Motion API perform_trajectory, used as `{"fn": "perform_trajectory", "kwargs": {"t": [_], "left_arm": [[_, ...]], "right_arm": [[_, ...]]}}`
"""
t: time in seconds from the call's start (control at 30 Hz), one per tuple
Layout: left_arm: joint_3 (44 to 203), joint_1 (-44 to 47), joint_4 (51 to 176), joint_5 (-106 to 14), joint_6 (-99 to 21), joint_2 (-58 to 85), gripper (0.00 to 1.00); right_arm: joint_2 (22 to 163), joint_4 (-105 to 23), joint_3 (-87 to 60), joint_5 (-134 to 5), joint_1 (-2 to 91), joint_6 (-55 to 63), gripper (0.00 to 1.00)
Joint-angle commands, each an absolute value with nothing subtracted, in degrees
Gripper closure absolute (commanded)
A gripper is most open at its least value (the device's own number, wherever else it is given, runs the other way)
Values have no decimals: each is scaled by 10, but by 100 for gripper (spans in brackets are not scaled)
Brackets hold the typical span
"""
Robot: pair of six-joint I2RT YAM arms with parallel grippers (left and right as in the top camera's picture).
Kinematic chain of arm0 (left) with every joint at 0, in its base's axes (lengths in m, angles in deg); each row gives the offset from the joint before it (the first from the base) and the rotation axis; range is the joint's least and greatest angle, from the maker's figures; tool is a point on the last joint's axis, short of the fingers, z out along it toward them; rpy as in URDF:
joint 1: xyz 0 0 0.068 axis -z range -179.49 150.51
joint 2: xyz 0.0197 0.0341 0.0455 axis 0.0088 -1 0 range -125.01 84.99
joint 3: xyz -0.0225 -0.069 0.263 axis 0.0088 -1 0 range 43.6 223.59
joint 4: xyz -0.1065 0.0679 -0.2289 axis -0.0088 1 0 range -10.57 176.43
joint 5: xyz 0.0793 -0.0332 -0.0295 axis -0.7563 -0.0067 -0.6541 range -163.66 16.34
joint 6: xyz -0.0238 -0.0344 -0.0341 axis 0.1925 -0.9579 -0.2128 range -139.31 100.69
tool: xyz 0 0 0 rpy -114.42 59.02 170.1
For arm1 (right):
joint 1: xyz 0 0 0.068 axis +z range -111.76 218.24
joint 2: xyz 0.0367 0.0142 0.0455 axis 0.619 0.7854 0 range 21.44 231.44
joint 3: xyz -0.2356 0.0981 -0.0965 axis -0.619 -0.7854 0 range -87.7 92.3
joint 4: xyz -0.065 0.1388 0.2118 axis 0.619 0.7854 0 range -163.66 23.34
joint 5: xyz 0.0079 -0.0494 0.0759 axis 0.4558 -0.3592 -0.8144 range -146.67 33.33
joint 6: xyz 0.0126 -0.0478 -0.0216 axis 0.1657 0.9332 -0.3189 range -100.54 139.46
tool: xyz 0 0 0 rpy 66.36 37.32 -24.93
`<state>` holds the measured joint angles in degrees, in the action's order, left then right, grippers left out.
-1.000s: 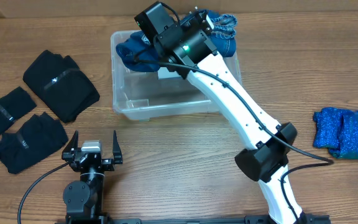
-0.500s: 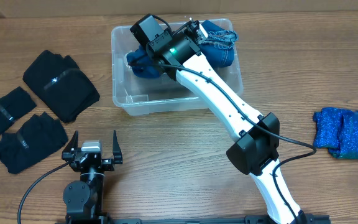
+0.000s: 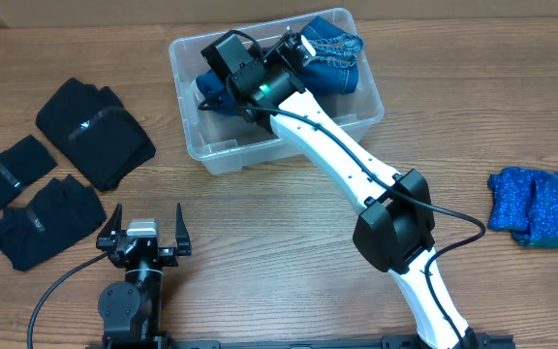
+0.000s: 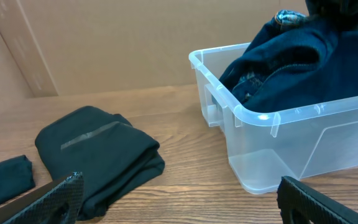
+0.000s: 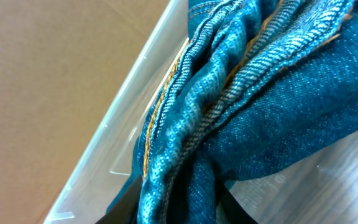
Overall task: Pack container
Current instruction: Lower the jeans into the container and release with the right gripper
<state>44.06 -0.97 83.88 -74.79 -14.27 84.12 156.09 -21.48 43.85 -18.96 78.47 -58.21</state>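
Observation:
The clear plastic container (image 3: pixel 221 153) stands at the back of the table, turned a little askew. It also shows in the left wrist view (image 4: pixel 260 124) and the right wrist view (image 5: pixel 114 155). Blue jeans (image 3: pixel 332 63) lie bunched inside it, spilling toward the far right corner. My right gripper (image 3: pixel 294 48) reaches into the container and is shut on the jeans (image 5: pixel 241 118), its fingers (image 5: pixel 176 208) pinching a fold. My left gripper (image 3: pixel 145 236) is open and empty near the front edge, its fingertips (image 4: pixel 179 199) well above bare wood.
A folded black garment (image 3: pixel 95 131) and two smaller black pieces (image 3: pixel 46 221) lie at the left. A sparkly blue garment (image 3: pixel 541 208) lies at the right edge. A brown wall stands behind the table.
My right gripper has moved down and deeper into the container with the jeans. The container has shifted and rotated slightly. The left arm has not moved.

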Motion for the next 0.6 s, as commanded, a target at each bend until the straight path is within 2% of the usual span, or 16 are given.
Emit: {"fn": "perform_trajectory", "kwargs": {"t": [0.0,0.13,0.2,0.3,0.57], "left_arm": [[439,-6,837,-751,-133,847,0],[439,-6,837,-751,-133,847,0],[439,-6,837,-751,-133,847,0],[439,-6,837,-751,-133,847,0],[439,-6,837,-751,-133,847,0]], "right_arm": [[1544,-224,443,-141,781,-543,82],[1544,-208,443,-143,781,-514,48],[1544,-195,443,-148,783,-514,36],[1544,-177,443,-173,784,-514,30],[1529,-120,444,-232,784,-514,29]]}}
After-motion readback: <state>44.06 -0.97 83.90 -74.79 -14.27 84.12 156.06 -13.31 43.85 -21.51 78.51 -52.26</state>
